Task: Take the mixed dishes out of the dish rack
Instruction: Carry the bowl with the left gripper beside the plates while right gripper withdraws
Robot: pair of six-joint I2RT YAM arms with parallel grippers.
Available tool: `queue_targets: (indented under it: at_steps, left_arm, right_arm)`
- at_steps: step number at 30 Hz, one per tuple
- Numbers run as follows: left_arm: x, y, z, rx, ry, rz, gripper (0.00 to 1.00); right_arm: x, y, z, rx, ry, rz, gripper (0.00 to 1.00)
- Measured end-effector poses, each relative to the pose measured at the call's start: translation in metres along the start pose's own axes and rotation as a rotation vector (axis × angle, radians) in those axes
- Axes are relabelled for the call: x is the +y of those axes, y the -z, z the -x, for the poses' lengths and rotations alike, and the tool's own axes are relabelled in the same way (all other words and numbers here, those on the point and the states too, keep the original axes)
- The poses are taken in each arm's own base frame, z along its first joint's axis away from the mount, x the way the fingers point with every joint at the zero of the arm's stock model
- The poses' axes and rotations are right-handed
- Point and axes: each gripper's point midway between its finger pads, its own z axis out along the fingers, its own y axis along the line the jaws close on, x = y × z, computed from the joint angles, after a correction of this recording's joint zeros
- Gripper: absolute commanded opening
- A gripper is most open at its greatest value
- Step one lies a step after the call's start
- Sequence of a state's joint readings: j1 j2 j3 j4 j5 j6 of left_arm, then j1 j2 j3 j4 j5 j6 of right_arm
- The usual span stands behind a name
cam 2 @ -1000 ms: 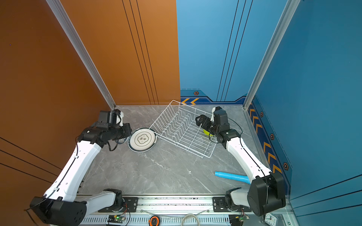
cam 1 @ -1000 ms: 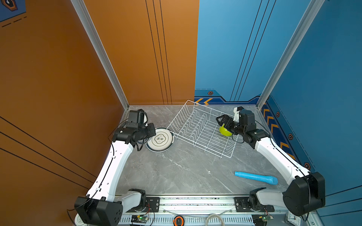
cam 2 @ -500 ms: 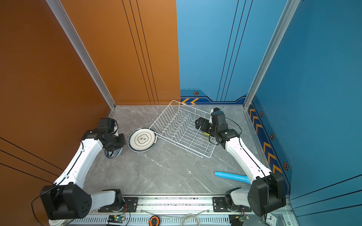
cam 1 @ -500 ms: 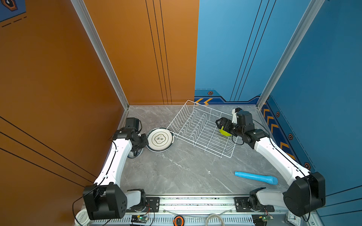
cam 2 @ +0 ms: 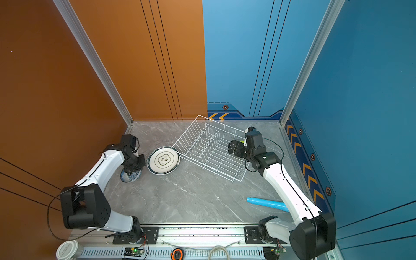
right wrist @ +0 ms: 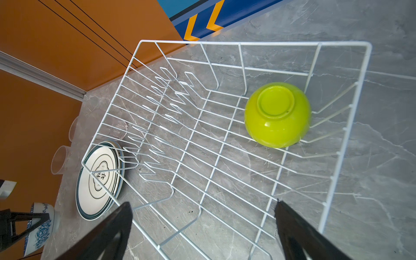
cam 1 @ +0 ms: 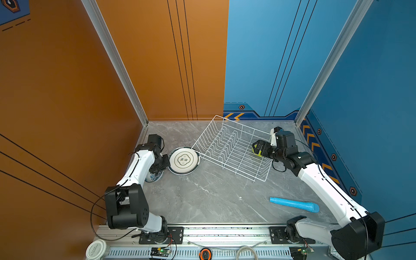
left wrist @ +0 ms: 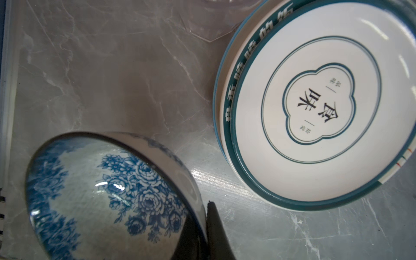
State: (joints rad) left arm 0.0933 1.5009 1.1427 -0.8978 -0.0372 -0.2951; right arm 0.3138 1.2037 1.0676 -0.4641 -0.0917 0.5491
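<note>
lime-green bowl point(right wrist: 278, 114) | inverted in dish rack point(right wrist: 281, 43) | just beyond right gripper point(right wrist: 202, 203)

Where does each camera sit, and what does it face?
Top views: high at the front, looking down on left arm, right arm, dish rack.
Left wrist: behind the left gripper, facing the patterned bowl it pinches.
Right wrist: behind the open right gripper, facing the green bowl in the rack.
Shared: both wrist views show the plates.
</note>
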Motion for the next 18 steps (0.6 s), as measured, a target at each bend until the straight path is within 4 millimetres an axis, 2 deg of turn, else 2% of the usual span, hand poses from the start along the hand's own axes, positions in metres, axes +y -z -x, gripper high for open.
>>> queue_targets:
  at_steps: [8, 18]
  left_arm:
    - [0.003, -0.021, 0.012, 0.044, -0.026, 0.035, 0.00]
    - [0.002, -0.029, 0.014, 0.065, -0.037, 0.039, 0.02]
  right_arm:
    - [-0.013, -0.003, -0.012, 0.017, 0.001, -0.047, 0.99]
    - [-0.018, -0.010, -0.023, 0.044, 0.015, -0.085, 0.99]
